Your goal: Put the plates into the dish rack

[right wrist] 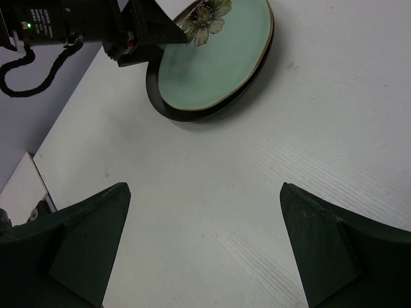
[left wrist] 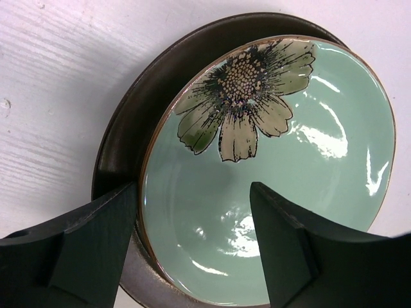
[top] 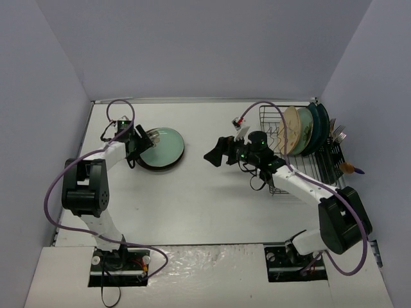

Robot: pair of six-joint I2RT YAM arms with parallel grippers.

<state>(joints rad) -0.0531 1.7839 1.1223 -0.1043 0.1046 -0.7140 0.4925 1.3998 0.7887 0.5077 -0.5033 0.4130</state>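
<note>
A mint-green round plate with a flower motif lies on a dark round plate on the table at the left. In the left wrist view the mint plate fills the frame, with the dark plate under it. My left gripper is open. Its jaws straddle the mint plate's near rim, one outside and one over the inside. My right gripper is open and empty over bare table, facing the stack. The dish rack at the right holds upright cream, mint and dark teal plates.
The rack's side cutlery holder holds forks and a utensil with an orange and blue handle. Grey walls close in the white table on three sides. The left arm's wrist and cable show in the right wrist view.
</note>
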